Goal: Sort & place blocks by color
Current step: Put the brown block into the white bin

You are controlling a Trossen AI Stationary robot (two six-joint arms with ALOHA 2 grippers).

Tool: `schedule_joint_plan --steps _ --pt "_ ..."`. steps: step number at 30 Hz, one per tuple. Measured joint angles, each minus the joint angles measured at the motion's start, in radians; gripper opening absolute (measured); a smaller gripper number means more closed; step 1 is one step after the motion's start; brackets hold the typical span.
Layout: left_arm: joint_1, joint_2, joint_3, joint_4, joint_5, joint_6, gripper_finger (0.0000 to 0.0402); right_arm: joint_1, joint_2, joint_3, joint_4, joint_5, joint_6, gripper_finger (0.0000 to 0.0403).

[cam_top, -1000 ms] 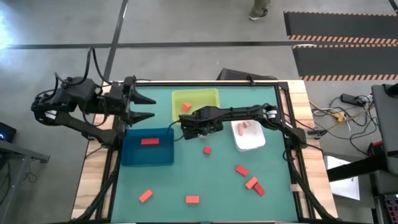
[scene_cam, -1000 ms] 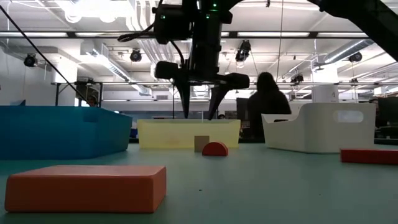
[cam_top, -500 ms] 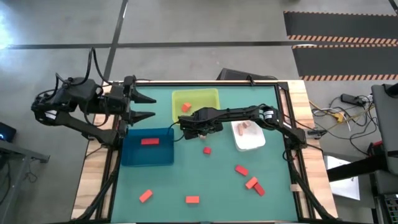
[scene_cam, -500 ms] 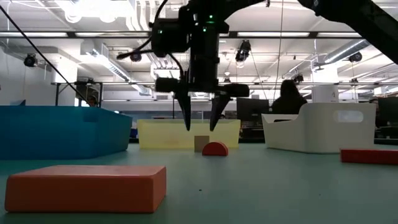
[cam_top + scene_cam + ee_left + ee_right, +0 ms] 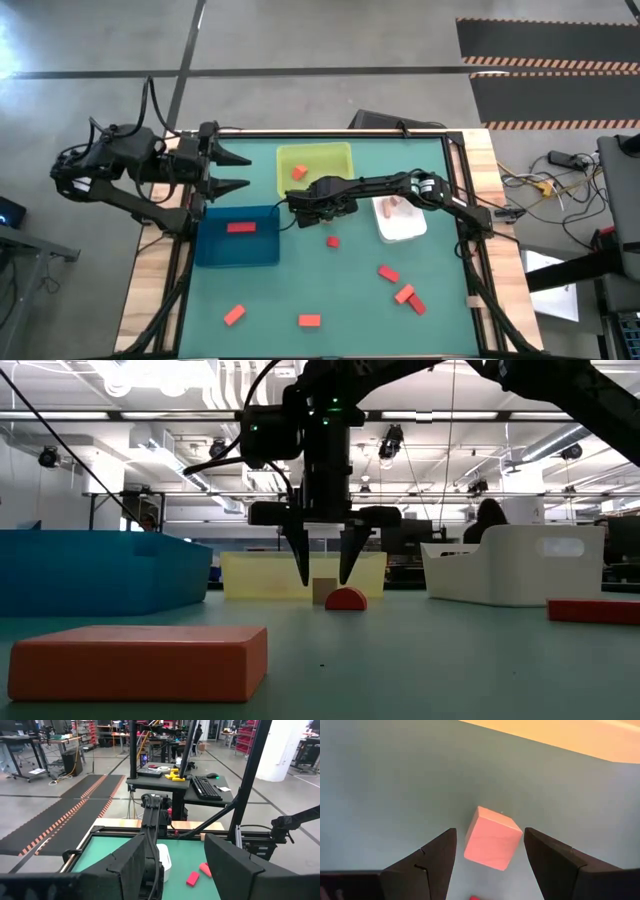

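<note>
Near the yellow-green tray (image 5: 314, 160), mid-tabletop (image 5: 300, 290), your right end effector (image 5: 322, 565) hangs with fingers spread over a pale tan-pink cube (image 5: 493, 838). The cube sits on the mat between the fingers, untouched, turned slightly askew to them. Drop straight down, keep it centred, and square the wrist to its faces before pinching, or it may twist out. A red half-round block (image 5: 346, 599) lies just beside it; avoid nudging it. Left end effector (image 5: 232, 172) waits spread at the far-left edge.
</note>
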Motion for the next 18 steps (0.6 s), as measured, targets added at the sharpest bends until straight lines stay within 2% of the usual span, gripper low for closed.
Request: schedule_joint_plan --steps 5,18 --pt "0.0 0.0 0.0 0.0 0.0 0.0 0.0185 0.0 0.0 0.0 0.0 -0.001 -0.006 0.0207" --pt "0.0 0.0 0.0 0.0 -0.001 0.016 0.0185 0.0 0.0 0.0 0.0 -0.009 -0.014 0.0127"
